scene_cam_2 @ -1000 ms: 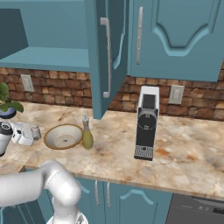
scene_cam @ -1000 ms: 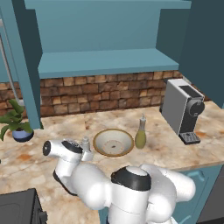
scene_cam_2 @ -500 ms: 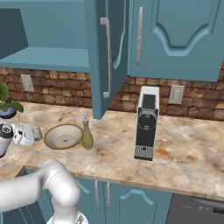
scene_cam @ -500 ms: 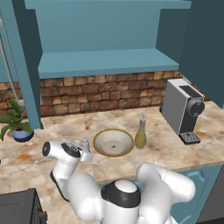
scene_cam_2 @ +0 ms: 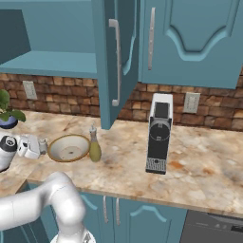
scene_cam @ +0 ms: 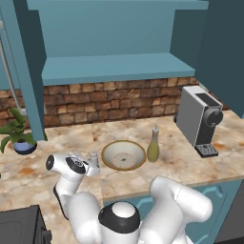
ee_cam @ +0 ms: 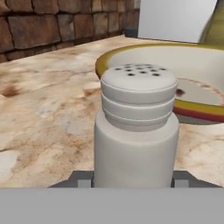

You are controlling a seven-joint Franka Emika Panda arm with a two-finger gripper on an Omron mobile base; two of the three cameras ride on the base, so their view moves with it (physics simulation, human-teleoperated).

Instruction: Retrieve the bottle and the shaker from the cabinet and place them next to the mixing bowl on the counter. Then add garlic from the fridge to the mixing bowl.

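Observation:
The grey-white shaker (ee_cam: pixel 136 131) stands upright between my fingertips, with my gripper (ee_cam: pixel 132 179) shut on its body; its base is hidden. In the base views the gripper (scene_cam: pixel 91 165) (scene_cam_2: pixel 37 147) holds the shaker (scene_cam: pixel 94 157) (scene_cam_2: pixel 43 145) low over the counter (scene_cam: pixel 181 164), just left of the mixing bowl (scene_cam: pixel 124 155) (scene_cam_2: pixel 69 147) (ee_cam: pixel 192 72). Right of the bowl, the bottle (scene_cam: pixel 153 145) (scene_cam_2: pixel 95 146) stands upright on the counter. Above them the teal cabinet (scene_cam: pixel 119 69) is open, its shelf bare.
A grey coffee machine (scene_cam: pixel 200 119) (scene_cam_2: pixel 158 133) stands on the counter to the right. At the far left is a potted plant (scene_cam: pixel 19 136) (scene_cam_2: pixel 7 114). The open cabinet door (scene_cam_2: pixel 116 61) hangs over the counter behind the bottle. A brick wall (scene_cam: pixel 109 102) backs the counter.
The arm's elbow and body in the foreground have shifted. The gripper and shaker have stayed beside the bowl's left rim.

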